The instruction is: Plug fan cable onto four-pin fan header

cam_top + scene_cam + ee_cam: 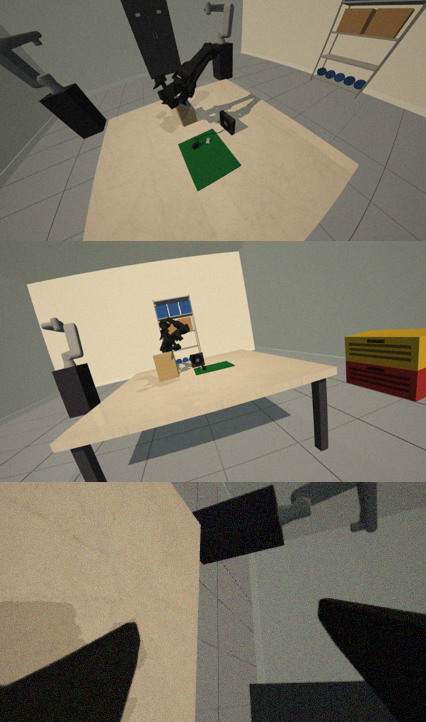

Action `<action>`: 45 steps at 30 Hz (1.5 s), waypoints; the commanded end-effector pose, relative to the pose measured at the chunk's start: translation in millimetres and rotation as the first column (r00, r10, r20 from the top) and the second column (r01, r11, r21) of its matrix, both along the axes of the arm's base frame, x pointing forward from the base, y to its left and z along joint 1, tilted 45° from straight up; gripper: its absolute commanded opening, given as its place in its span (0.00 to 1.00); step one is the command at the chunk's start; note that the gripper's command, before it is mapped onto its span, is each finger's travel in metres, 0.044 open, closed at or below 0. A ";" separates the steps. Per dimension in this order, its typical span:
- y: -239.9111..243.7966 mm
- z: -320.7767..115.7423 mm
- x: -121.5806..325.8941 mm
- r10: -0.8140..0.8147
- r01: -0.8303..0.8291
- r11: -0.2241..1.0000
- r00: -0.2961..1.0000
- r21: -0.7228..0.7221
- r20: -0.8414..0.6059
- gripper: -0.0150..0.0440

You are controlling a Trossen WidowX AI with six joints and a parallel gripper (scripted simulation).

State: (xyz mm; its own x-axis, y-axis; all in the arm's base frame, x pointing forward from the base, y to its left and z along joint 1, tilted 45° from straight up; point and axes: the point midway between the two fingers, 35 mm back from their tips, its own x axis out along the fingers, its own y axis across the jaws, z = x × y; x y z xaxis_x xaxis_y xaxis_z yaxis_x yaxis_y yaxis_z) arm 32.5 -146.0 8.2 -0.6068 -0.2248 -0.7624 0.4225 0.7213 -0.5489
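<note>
My gripper (158,95) (230,619) is open and empty. It is over the table's left side in the top view, well away from the plug and board. The green board (212,164) (219,366) lies flat. The small white fan header (208,140) stands near its far edge. The black plug (195,145) (204,367) is on or just above the board, left of the header and apart from it. A thin dark cable (213,133) runs from the black fan (227,122) (197,360), which stands upright behind the board. The wrist view shows neither plug nor header.
My arm stands on a tan block (186,115) (166,367) behind the board. The table (134,178) (209,393) carries block, board and fan. Grey arms on black pedestals (74,110) (222,61) stand beyond its edges. A shelf rack and a dark cabinet are farther back.
</note>
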 end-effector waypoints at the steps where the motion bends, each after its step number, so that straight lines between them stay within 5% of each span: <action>1: 21.7 -30.5 70.8 0.470 -0.527 0.782 0.849 0.333 0.242 1.00; 7: 44.8 -42.5 113.7 0.677 -0.806 0.452 0.588 0.382 0.442 1.00; 14: 81.7 -50.1 161.7 0.748 -0.960 -0.057 0.141 0.274 0.648 1.00; 19: 114.3 -50.8 192.2 0.651 -0.899 -0.424 -0.218 0.110 0.727 1.00; 25: 159.2 -46.3 222.3 0.376 -0.626 -0.769 -0.603 -0.125 0.704 1.00; 45: 185.2 -63.1 226.7 0.317 -0.565 -0.809 -0.653 -0.163 0.688 1.00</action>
